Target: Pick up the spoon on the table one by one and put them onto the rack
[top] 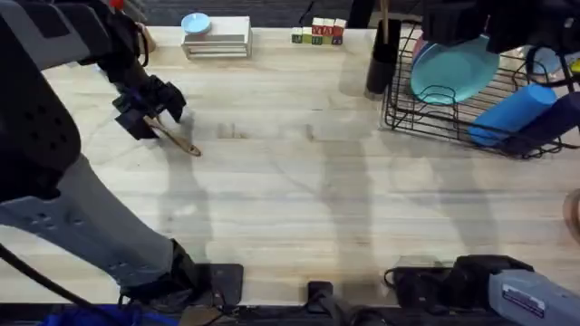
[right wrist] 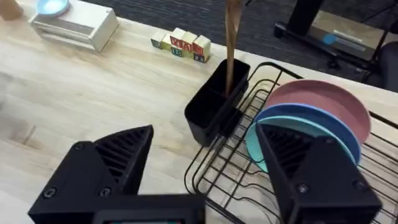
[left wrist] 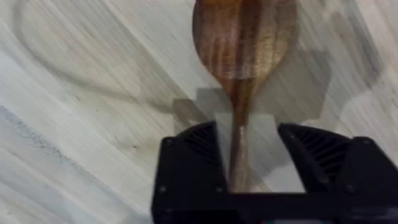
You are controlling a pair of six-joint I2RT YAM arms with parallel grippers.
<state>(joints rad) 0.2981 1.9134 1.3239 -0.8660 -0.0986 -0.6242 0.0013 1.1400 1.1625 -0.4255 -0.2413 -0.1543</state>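
Your left claw (top: 161, 116) was closing on the slim handle of the stiff, light wooden spoon (top: 178, 139) at the upper left of the table (top: 299, 199), with bare planks stretching toward the rack (top: 471, 100) at upper right, while your right claw (right wrist: 205, 180) stood apart.

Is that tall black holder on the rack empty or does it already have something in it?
Not empty. The holder, at the near corner of the rack, has a slim brown wooden handle standing upright in it.
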